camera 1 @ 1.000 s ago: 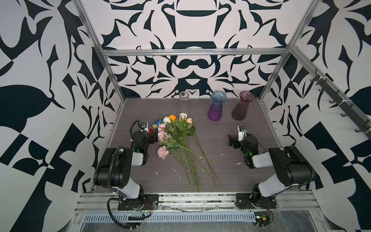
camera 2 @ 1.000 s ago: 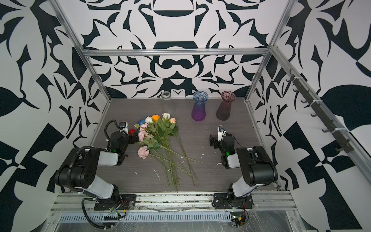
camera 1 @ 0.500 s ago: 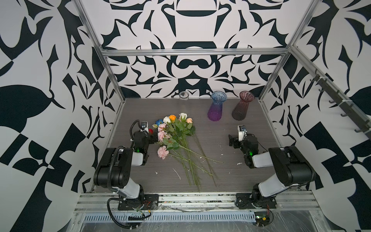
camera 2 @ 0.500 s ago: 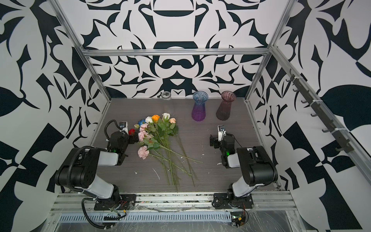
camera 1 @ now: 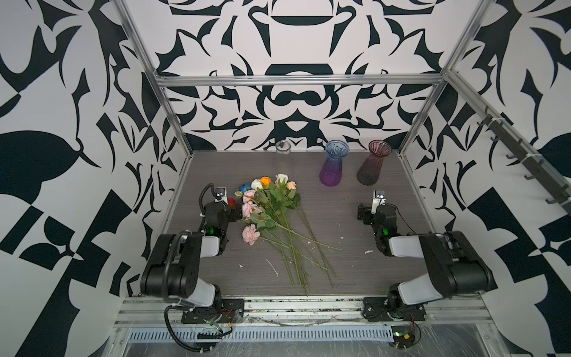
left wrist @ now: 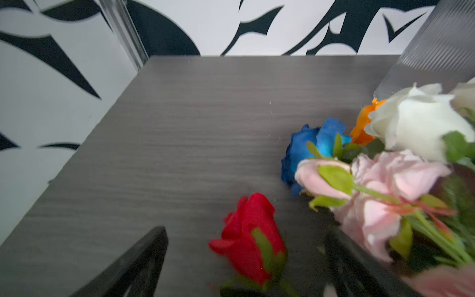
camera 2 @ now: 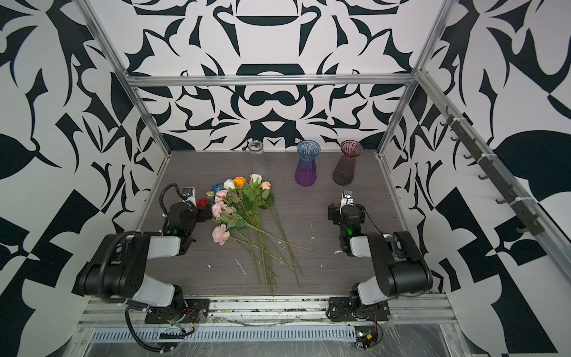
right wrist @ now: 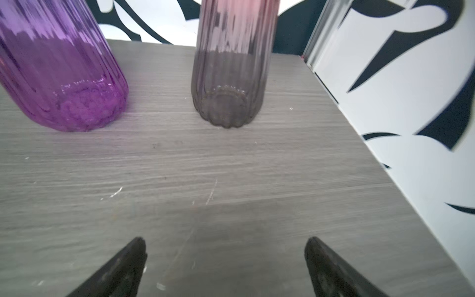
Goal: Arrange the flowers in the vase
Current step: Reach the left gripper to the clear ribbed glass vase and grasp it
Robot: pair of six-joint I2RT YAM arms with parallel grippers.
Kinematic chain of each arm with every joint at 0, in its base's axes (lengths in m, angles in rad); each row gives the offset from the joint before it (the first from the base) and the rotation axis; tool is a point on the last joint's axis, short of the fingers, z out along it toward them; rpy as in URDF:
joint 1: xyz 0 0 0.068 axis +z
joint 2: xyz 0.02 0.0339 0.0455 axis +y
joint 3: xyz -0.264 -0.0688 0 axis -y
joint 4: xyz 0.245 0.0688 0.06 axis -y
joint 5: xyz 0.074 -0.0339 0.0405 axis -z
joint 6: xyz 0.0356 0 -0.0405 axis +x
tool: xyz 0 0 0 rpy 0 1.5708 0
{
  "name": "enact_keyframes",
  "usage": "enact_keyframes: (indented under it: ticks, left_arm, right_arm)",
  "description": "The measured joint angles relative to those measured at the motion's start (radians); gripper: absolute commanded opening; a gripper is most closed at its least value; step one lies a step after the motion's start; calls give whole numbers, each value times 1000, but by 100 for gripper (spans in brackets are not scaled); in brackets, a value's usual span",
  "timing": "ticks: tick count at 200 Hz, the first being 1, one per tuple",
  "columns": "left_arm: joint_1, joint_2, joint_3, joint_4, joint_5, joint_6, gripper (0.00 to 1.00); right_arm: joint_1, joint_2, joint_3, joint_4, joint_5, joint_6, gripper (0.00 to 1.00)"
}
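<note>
Flowers (camera 1: pixel 272 213) lie flat in 1 loose bundle on the worktop (camera 1: pixel 340 222), left of centre in both top views. The heads fan toward the back wall and the green stems run toward the front edge, crossing one another. Heads seen: white, orange, peach, blue, several pink and 1 red. The red rose (left wrist: pixel 250 241) sits at the bundle's outer left edge, just beside the left arm. In the left wrist view its head lies in the gap of the left end effector (left wrist: pixel 245 231), whose 2 fingers (left wrist: pixel 154 246) are spread wide; I cannot tell whether either finger touches it. Pink blooms (left wrist: pixel 385 195) crowd against 1 finger, and the blue rose (left wrist: pixel 305 151) lies just past the fingertips. Nothing is pinched. The right end effector (right wrist: pixel 225 239) is well apart from the bundle on the right side of the worktop, fingers spread wide over bare surface and gripping nothing. Beyond it 2 ribbed glass vases stand upright near the back: a blue-to-purple vase (camera 1: pixel 333 167) and, just beside it, a pink-grey vase (camera 1: pixel 372 165), both without flowers. A small clear glass jar (camera 1: pixel 283 146) stands at the back wall.
</note>
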Motion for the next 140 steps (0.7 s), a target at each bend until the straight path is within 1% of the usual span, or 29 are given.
enact_keyframes:
  ticks: [8,17,27,42,49,53,60,61,63,65,66,67,74,84,96,101,131,137,140]
  left_arm:
    - [-2,-92,28,-101,-7,-19,99]
    - [-6,-197,90,-218,-9,-57,99]
    - [-13,-283,155,-301,-7,-95,99]
    - [-52,-388,249,-398,-6,-145,99]
    - [-98,-418,295,-439,-18,-150,99]
    - [-145,-428,326,-468,-36,-146,99]
    - [-225,-430,377,-504,-64,-132,99]
    - [-225,-430,377,-504,-64,-132,99]
    - [-258,-426,396,-513,-71,-130,99]
    - [-286,-419,413,-525,-80,-126,99]
    - [-286,-419,413,-525,-80,-126,99]
    - [-310,-413,429,-534,-90,-121,99]
    - [-373,-381,490,-573,-107,-117,99]
    - [-420,-306,597,-648,-118,-129,99]
    - [-420,-196,735,-745,-132,-145,99]
    - [-411,-130,818,-803,-132,-153,99]
    - [-385,195,1208,-1028,-87,-157,100]
    - [-382,257,1288,-1068,-77,-156,98]
    - [-380,286,1326,-1091,-73,-156,97]
  right_arm:
    - [7,-65,36,-98,31,45,100]
    - [14,-129,109,-231,66,136,100]
    - [13,-171,209,-370,93,251,100]
    - [10,-201,312,-499,76,371,100]
    - [8,-207,338,-544,49,408,99]
    - [6,-207,349,-573,26,428,97]
    - [6,-203,355,-616,-19,456,92]
    - [6,-202,355,-622,-26,459,92]
    - [6,-199,355,-637,-43,466,92]
    - [6,-197,354,-646,-55,466,91]
    - [6,-195,354,-653,-61,468,91]
    - [6,-193,353,-663,-72,475,91]
    - [7,-180,343,-697,-122,484,91]
    - [10,-163,318,-738,-173,494,91]
    - [12,-153,281,-787,-214,501,91]
    - [13,-153,265,-809,-227,501,91]
    - [16,-174,220,-884,-270,483,88]
    - [18,-181,215,-885,-270,478,87]
    - [18,-186,211,-885,-271,478,85]
